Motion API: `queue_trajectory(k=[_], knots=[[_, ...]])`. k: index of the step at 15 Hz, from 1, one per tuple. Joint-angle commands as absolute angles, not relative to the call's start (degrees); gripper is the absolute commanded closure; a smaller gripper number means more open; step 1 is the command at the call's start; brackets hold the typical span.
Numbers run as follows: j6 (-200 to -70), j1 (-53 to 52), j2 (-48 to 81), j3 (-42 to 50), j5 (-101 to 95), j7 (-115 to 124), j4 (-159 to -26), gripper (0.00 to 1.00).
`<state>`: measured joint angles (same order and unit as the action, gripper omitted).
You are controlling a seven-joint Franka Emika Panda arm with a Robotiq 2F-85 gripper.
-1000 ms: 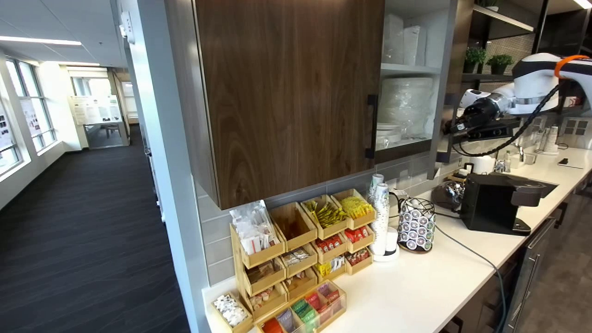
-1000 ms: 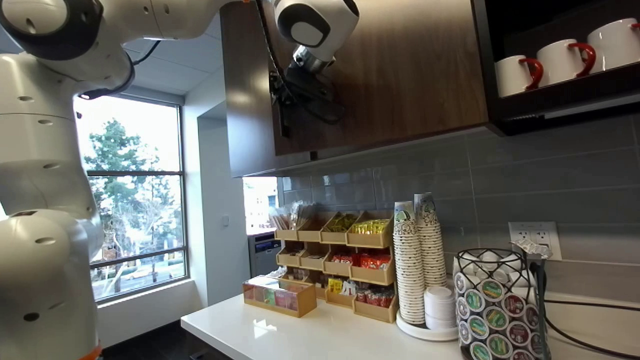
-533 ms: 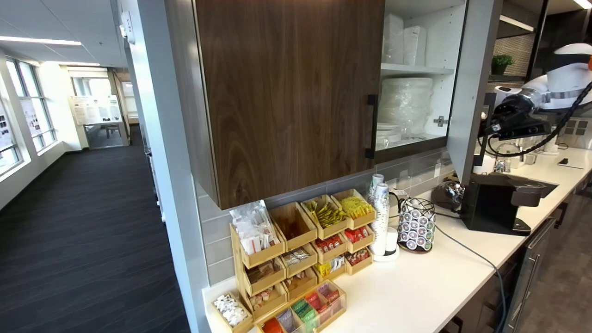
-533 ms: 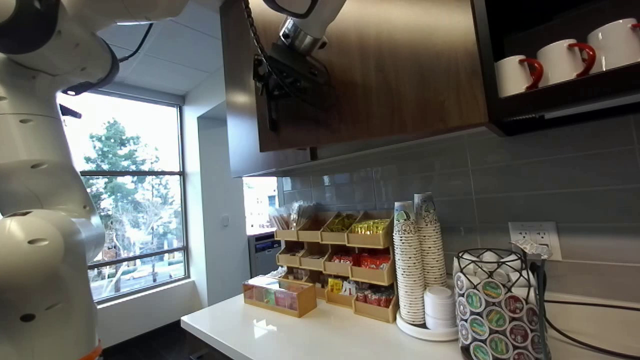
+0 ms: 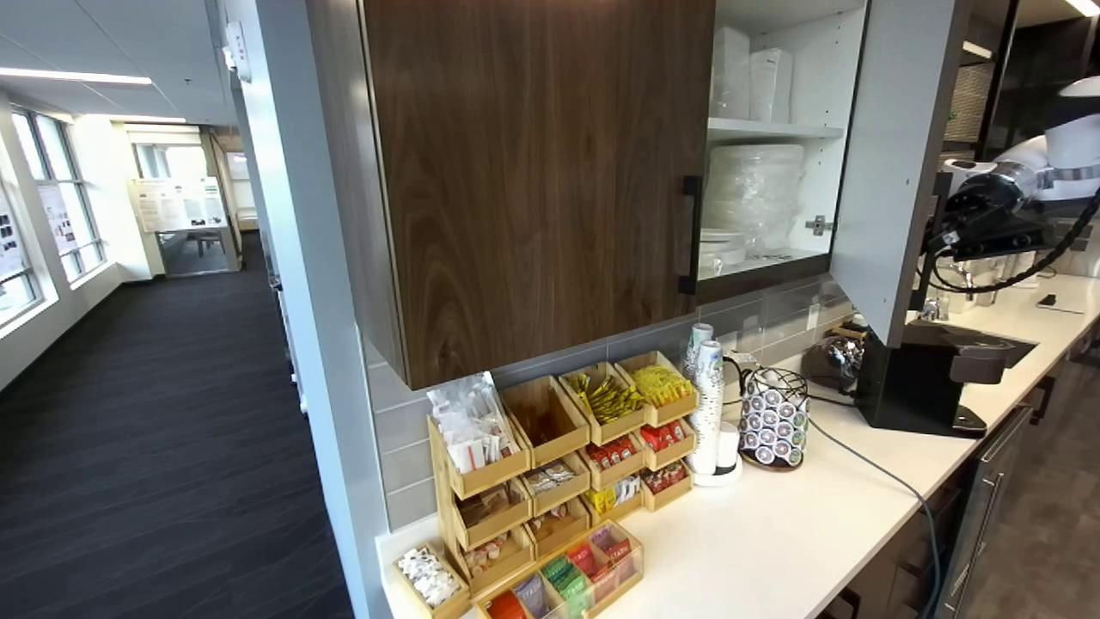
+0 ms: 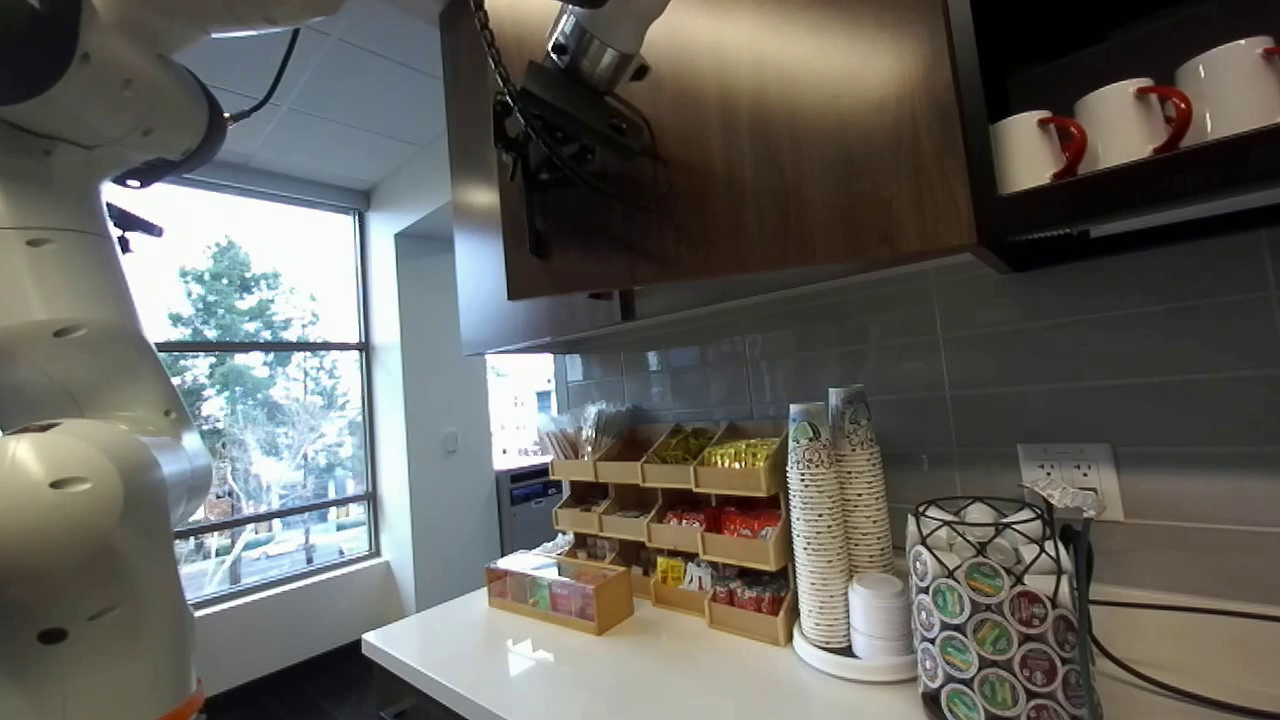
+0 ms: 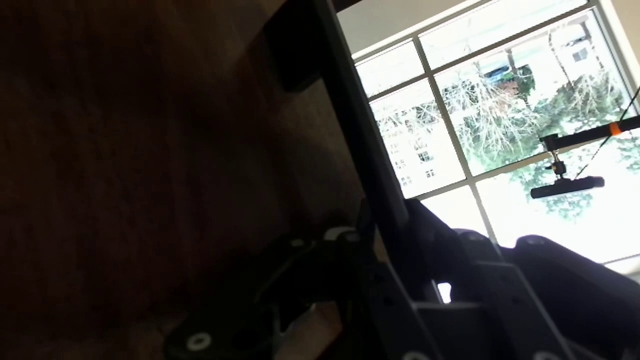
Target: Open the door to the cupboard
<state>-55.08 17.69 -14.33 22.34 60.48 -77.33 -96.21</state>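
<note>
Hand (image 7: 391,219) seemingly gripping black bar handle (image 7: 356,120), wrist view being dim; wood-grain door (image 6: 780,160) standing open, cupboard (image 5: 829,82) showing white shelf (image 5: 778,129).

We're on a long reach here, our arm (image 6: 95,290) bending over high up and running past the frame's edge in both exterior views, and down slants our wrist (image 6: 592,52)! Across to the wrist view, and our gripper (image 7: 392,220) is clamped, dark fingers (image 7: 435,235) drawn in close from either side!
</note>
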Motion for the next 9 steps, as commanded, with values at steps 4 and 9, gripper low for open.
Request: queue_trajectory(k=[4, 9], knots=[[-54.0, 18.4, -17.0, 23.4, 58.1, -76.7, -96.7, 0.95], [-54.4, 18.4, -17.3, 23.7, 57.5, -76.7, -96.6, 0.95]])
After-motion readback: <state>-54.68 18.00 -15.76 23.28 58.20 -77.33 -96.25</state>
